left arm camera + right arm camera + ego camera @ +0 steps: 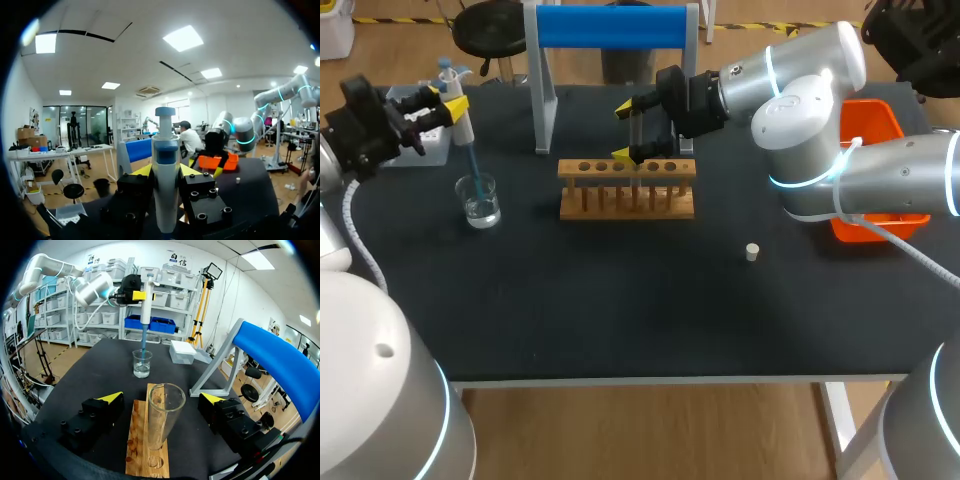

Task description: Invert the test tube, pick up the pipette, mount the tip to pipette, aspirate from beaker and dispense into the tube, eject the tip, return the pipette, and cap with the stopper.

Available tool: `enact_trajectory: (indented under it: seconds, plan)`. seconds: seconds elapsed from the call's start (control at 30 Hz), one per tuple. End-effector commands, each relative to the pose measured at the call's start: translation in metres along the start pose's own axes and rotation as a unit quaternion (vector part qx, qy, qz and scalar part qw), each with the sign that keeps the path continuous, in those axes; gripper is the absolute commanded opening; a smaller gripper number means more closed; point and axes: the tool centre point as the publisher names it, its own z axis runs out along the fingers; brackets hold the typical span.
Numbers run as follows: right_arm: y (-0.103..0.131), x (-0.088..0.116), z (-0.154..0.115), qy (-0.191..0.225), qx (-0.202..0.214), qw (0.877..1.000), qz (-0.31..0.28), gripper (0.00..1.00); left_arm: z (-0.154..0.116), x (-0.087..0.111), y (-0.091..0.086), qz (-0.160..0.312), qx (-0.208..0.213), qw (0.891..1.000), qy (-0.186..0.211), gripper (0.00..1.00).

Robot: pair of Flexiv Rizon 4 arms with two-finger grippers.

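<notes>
Left pincer [455,105] clenched on the pipette [465,125], tip [473,165] dipped in the beaker [479,200], evidently to draw liquid; right pincer [162,397] released, straddling the upright tube [162,415] in the rack [137,440], likely ready to steady it.

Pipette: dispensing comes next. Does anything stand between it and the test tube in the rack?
Nothing visible does: only bare table and the rack end lie between the pipette at the beaker and the test tube. The right hand stands open, flanking the tube.
</notes>
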Motion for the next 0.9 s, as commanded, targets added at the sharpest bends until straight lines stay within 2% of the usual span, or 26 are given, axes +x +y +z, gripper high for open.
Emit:
enact_trajectory:
  seconds: [0.03, 0.5, 0.9]
  plan:
    - [0.0, 0.001, -0.001, 0.0, 0.001, 1.0, 0.0, 1.0, -0.005, 0.006, -0.016, 0.006, -0.011, 1.0, -0.007, 0.0]
    - [0.0, 0.001, -0.001, 0.0, 0.001, 1.0, 0.0, 1.0, 0.0, 0.023, -0.079, 0.026, -0.042, 0.999, -0.014, 0.0]
    - [0.0, 0.001, -0.001, 0.0, 0.001, 1.0, 0.0, 1.0, 0.036, 0.051, -0.136, 0.027, -0.059, 0.998, 0.01, 0.0]
